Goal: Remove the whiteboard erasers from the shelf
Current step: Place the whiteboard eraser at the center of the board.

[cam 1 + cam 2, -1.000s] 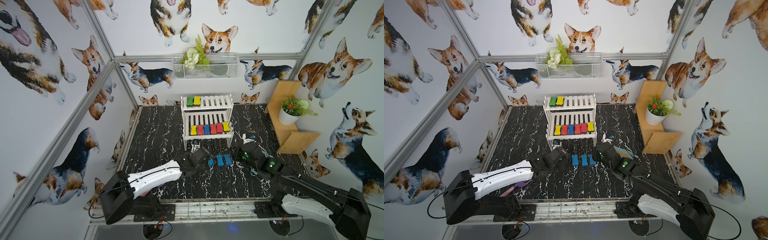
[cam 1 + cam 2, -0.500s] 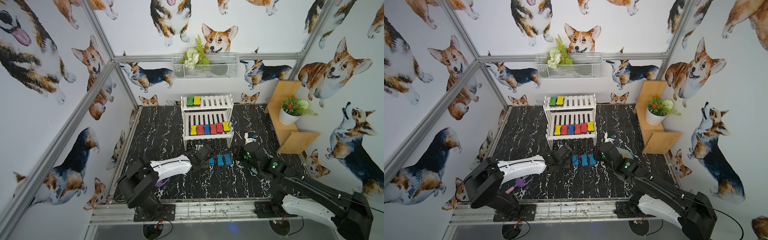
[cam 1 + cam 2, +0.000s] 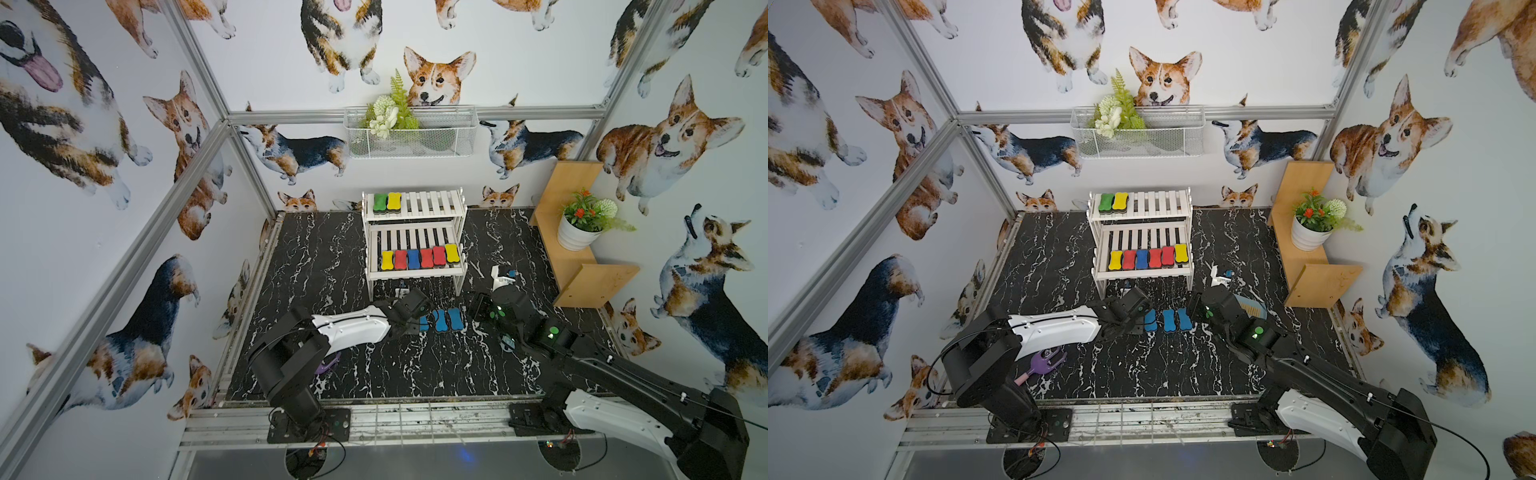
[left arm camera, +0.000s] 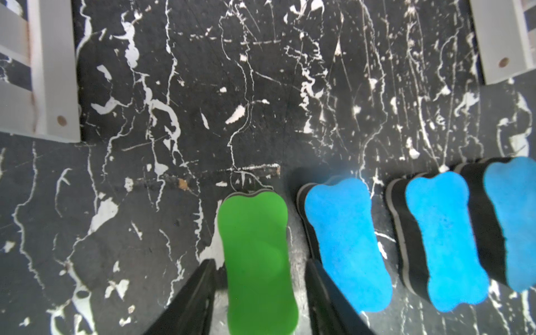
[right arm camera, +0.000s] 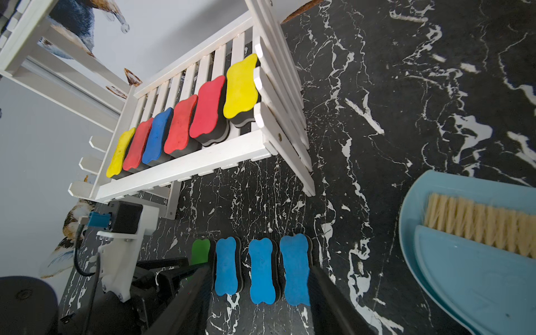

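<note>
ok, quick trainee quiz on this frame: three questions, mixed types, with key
1. True or false: on the shelf, the top tier holds only a green eraser and a yellow eraser.
2. How many erasers are in the lower-tier row?
3. What colour is the table eraser between the jaws of the left gripper? A blue, B green, C red.
Key: 1 true; 2 six; 3 B.

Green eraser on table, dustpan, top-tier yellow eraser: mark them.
Green eraser [image 4: 258, 261]: left wrist view, foam top.
Dustpan [image 5: 416, 200]: right wrist view, rim.
Top-tier yellow eraser [image 3: 393, 200]: in a top view, foam top.
</note>
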Available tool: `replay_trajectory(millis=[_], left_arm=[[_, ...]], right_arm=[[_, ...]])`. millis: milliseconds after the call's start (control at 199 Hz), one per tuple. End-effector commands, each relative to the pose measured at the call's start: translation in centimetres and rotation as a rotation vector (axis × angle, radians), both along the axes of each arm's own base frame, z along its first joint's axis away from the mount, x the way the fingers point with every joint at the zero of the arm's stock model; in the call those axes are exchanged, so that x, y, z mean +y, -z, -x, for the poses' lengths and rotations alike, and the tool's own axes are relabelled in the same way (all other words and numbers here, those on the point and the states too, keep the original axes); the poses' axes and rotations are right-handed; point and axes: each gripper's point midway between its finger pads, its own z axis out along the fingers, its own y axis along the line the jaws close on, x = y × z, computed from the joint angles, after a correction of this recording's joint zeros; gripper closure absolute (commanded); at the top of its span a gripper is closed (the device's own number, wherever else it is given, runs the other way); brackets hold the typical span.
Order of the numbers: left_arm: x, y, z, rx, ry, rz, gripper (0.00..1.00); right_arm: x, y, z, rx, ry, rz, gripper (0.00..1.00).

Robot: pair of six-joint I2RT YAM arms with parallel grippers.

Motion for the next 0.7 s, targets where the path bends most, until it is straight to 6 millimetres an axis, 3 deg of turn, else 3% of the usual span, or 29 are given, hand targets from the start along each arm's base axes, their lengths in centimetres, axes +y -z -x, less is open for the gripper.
replay_trajectory(millis=[0,96,196,377,472,593,699], left_arm=[[0.1,-0.4,0.3,0.01,0.007,-0.01,0.41],[0.4,-1.9,0.7,-0.008,0.01,-0.001,0.4],[0.1,-5.0,1.2,-0.043,0.033,0.048,0.39],[-0.6,-13.2,0.7,-0.153,0.101,0.122,0.38],[-0.8,-19.0,-1.2,-0.237,0.12,0.157,0.37],[0.1,-25.7,-5.0,-0.321,0.112,0.208,0.37],[1.1,-29.7,-8.6,-0.377,0.095,0.212,0.36]], right_arm=[[-0.6,-0.2,0.0,-0.006,0.03,0.004,0.4],[-0.7,-0.3,0.1,-0.008,0.031,0.003,0.39],[-0.7,-0.5,0.1,-0.011,0.028,-0.002,0.39],[-0.5,-0.5,0.1,-0.013,0.02,-0.001,0.4],[-0.4,-0.4,0.0,-0.011,0.017,-0.003,0.4],[-0.2,-0.3,-0.1,-0.007,0.015,-0.002,0.41],[-0.2,-0.2,-0.1,-0.005,0.013,0.0,0.41]])
